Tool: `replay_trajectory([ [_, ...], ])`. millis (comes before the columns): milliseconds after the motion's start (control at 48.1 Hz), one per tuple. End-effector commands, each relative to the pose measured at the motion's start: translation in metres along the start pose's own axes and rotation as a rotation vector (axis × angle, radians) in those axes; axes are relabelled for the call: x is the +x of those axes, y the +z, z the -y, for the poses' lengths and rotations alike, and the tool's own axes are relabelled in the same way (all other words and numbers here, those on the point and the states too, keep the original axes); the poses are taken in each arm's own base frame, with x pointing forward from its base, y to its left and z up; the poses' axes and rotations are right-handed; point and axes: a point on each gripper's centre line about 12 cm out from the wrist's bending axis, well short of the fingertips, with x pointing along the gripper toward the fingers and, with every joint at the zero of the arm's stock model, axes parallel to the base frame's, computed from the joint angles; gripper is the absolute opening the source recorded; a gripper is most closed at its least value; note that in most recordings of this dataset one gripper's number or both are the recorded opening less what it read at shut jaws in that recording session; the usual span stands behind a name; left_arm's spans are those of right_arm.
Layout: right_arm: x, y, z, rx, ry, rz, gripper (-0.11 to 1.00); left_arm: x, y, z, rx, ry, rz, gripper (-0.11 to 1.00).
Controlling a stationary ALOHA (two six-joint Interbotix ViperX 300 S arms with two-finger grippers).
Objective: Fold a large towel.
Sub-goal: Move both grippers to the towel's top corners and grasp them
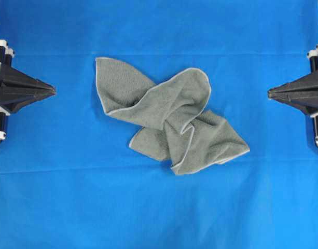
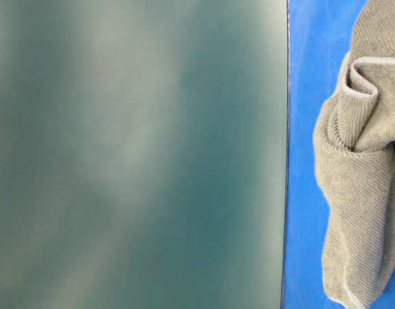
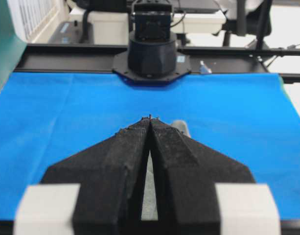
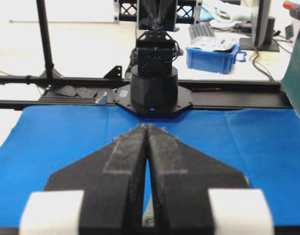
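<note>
Both pincers are pressed together holding nothing, left pincer (image 1: pixel 53 91) and right pincer (image 1: pixel 270 93) parked high at opposite edges pointing inward, well apart from the crumpled, twisted towel (image 1: pixel 169 116) lying mid-tabletop on the blue sheet (image 1: pixel 159 207).

A blurry dark green wall (image 2: pixel 139 154) fills most of the table-level view — the towel (image 2: pixel 361 161) runs off the right edge.

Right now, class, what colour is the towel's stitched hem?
Pale grey-white, on the crumpled grey-green terry towel; overhead view.
</note>
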Motion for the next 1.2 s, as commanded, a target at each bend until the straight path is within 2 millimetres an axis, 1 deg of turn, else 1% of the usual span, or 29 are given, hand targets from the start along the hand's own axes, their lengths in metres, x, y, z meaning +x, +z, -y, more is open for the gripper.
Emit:
replay_trajectory([
  [0, 0.004, 0.008, 0.003, 0.006, -0.016, 0.015, 0.01, 0.008, 0.008, -0.004, -0.03, 0.022, -0.006, 0.01],
  [62, 0.009, 0.009, 0.007, 0.013, -0.033, -0.014, 0.01, 0.012, 0.006, -0.006, -0.031, 0.031, -0.035, 0.01],
  [145, 0.016, 0.005, 0.014, 0.018, -0.065, -0.082, 0.01, 0.018, -0.003, -0.008, -0.035, 0.044, -0.087, 0.01],
  [249, 0.027, -0.009, 0.033, 0.048, -0.149, -0.21, 0.01, 0.025, -0.018, -0.015, -0.042, 0.075, -0.156, 0.01],
  [436, 0.044, -0.051, 0.072, 0.143, -0.306, -0.423, 0.01, 0.036, -0.047, -0.039, -0.077, 0.177, -0.293, 0.01],
  [602, 0.062, -0.084, 0.095, 0.185, -0.373, -0.571, 0.01, 0.036, -0.079, -0.068, -0.147, 0.305, -0.408, 0.02],
  [644, 0.069, -0.096, 0.102, 0.196, -0.386, -0.625, 0.01, 0.036, -0.088, -0.075, -0.167, 0.334, -0.437, 0.03],
  [665, 0.071, -0.1, 0.104, 0.201, -0.389, -0.644, 0.01, 0.035, -0.093, -0.078, -0.177, 0.347, -0.454, 0.05],
  [748, 0.082, -0.123, 0.113, 0.216, -0.404, -0.73, 0.02, 0.037, -0.111, -0.088, -0.208, 0.391, -0.521, 0.25],
  [769, 0.084, -0.128, 0.114, 0.22, -0.406, -0.745, 0.02, 0.037, -0.116, -0.091, -0.213, 0.398, -0.536, 0.33],
  [810, 0.088, -0.139, 0.117, 0.224, -0.407, -0.776, 0.05, 0.039, -0.126, -0.094, -0.222, 0.41, -0.57, 0.45],
  [872, 0.095, -0.152, 0.121, 0.229, -0.411, -0.814, 0.21, 0.043, -0.136, -0.099, -0.23, 0.422, -0.602, 0.63],
  [914, 0.098, -0.161, 0.123, 0.233, -0.412, -0.837, 0.34, 0.045, -0.143, -0.102, -0.234, 0.428, -0.62, 0.72],
  [956, 0.103, -0.168, 0.127, 0.232, -0.413, -0.854, 0.46, 0.048, -0.15, -0.105, -0.238, 0.437, -0.635, 0.77],
  [997, 0.106, -0.174, 0.128, 0.23, -0.412, -0.867, 0.56, 0.051, -0.158, -0.11, -0.243, 0.449, -0.649, 0.78],
  [1039, 0.11, -0.179, 0.13, 0.228, -0.41, -0.877, 0.63, 0.052, -0.167, -0.117, -0.25, 0.469, -0.665, 0.78],
  [1080, 0.112, -0.185, 0.132, 0.23, -0.412, -0.884, 0.63, 0.052, -0.175, -0.124, -0.258, 0.49, -0.678, 0.78],
  [1184, 0.114, -0.204, 0.138, 0.236, -0.42, -0.917, 0.6, 0.052, -0.192, -0.14, -0.276, 0.538, -0.696, 0.78],
])
